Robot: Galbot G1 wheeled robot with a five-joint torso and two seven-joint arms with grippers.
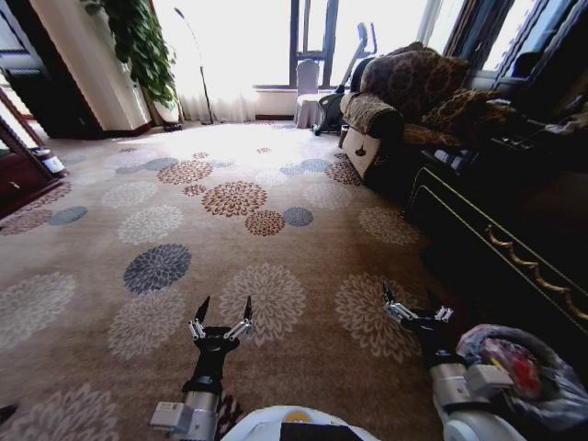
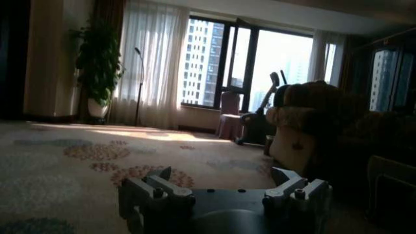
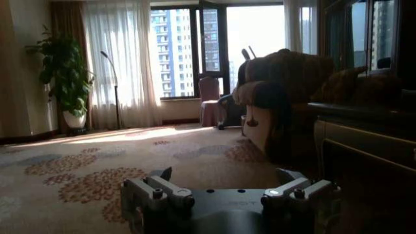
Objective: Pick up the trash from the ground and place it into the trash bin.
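1. My left gripper [image 1: 223,310] hangs low over the flowered carpet [image 1: 230,239], well to the left of the trash bin [image 1: 560,404]. Its two dark fingers are spread apart with nothing between them, tips pointing away from me toward the bright window [image 1: 266,37].
2. My right gripper [image 1: 409,301] hovers just left of the trash bin, a little ahead of it. Its two fingers are likewise released and empty, pointing forward toward the dark cabinet [image 1: 514,239] and the brown armchair [image 1: 404,101].
3. The trash bin stands on the floor at my right side, right beside my right forearm, upright with its mouth facing up. I count one bin; its whitish plastic liner is ruffled around the rim.
4. Inside the bin I see one red-and-white wad [image 1: 513,360] lying against the liner. Its long axis I cannot tell.
5. Far from the bin, across the carpet, one potted plant [image 1: 138,46] stands by the curtains [image 1: 230,55].
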